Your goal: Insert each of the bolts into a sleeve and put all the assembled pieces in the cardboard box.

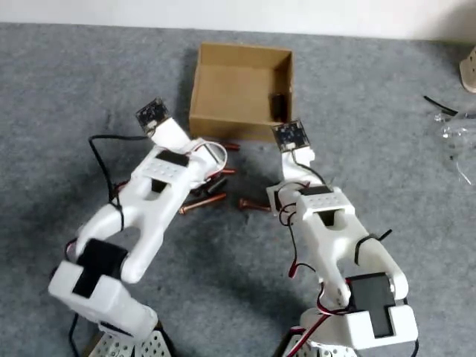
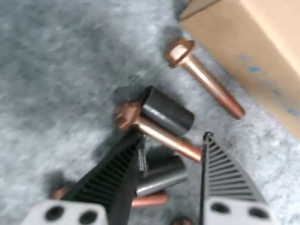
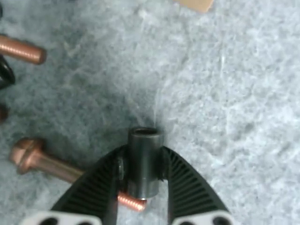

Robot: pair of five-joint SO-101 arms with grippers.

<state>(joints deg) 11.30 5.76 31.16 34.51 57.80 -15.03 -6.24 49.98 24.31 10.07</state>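
Observation:
My right gripper (image 3: 144, 154) is shut on a dark sleeve (image 3: 145, 140), held upright just over the grey carpet with its bore showing. A copper bolt (image 3: 56, 165) lies beside it, its threaded tip passing behind one finger. My left gripper (image 2: 172, 137) is open low over a cluster of parts: a bolt (image 2: 157, 133) lies across a dark sleeve (image 2: 168, 112), and another sleeve (image 2: 161, 174) sits between the fingers. One more bolt (image 2: 204, 79) lies along the cardboard box (image 2: 262, 51). The box (image 1: 242, 89) stands open behind both arms, with a dark piece (image 1: 279, 105) inside.
More bolts lie on the carpet between the arms (image 1: 202, 202) (image 1: 255, 204). A clear plastic item (image 1: 455, 130) with a black cable rests at the far right. Open carpet spreads to the left of the box and in front of the arms.

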